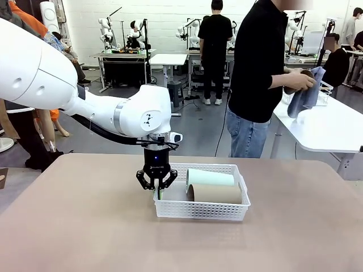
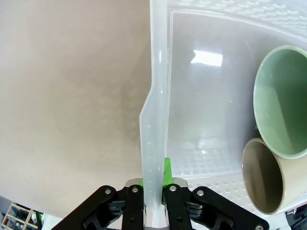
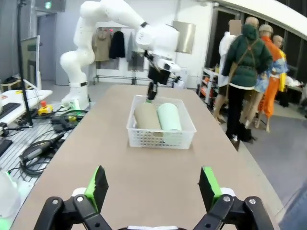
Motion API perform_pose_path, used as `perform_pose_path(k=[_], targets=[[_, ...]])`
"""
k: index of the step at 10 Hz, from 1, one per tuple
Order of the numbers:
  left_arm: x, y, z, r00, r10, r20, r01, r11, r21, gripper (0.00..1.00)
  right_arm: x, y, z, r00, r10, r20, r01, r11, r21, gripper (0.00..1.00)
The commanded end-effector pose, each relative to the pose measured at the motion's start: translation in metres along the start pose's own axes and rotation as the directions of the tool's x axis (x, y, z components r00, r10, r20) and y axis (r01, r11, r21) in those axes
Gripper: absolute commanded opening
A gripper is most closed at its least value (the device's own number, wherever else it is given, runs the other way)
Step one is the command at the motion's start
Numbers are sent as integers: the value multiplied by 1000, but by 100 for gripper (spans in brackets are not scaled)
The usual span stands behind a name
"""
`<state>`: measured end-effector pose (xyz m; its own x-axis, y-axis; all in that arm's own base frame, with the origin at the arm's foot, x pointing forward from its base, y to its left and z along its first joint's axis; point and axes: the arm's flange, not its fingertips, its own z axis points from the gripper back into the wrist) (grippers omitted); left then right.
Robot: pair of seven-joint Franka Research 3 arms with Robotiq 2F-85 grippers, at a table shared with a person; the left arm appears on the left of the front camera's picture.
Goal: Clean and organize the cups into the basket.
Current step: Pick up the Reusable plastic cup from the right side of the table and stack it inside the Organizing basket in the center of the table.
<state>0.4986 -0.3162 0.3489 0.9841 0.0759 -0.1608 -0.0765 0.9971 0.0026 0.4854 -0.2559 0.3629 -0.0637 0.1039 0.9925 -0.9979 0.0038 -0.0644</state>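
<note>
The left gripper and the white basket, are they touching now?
Touching. The left wrist view shows the left gripper shut on the basket wall, pinched between its fingers.

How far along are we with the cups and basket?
Done: mint cup and one tan cup lie in the basket. In hand: left gripper pinches the basket's end wall; the person wipes the third cup with a cloth. Left: that cup going in.

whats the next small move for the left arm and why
Probably hold the basket still with the left gripper, which is shut on its end wall: the mint green cup and a tan cup lie inside, and the person is wiping a third cup.
</note>
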Motion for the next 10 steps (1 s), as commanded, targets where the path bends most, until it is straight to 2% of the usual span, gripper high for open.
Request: perform_pose_path(k=[1, 2, 10], targets=[[-1, 3, 1, 1000, -14, -5, 14, 1000, 5, 0, 17, 2, -35, 997, -39, -66, 38, 999, -16, 100], [-1, 3, 1, 1000, -14, -5, 14, 1000, 5, 0, 0, 0, 0, 1000, 0, 0, 0, 1000, 0, 100], [-1, 3, 1, 1000, -14, -5, 14, 1000, 5, 0, 0, 0, 0, 1000, 0, 0, 0, 1000, 0, 100]])
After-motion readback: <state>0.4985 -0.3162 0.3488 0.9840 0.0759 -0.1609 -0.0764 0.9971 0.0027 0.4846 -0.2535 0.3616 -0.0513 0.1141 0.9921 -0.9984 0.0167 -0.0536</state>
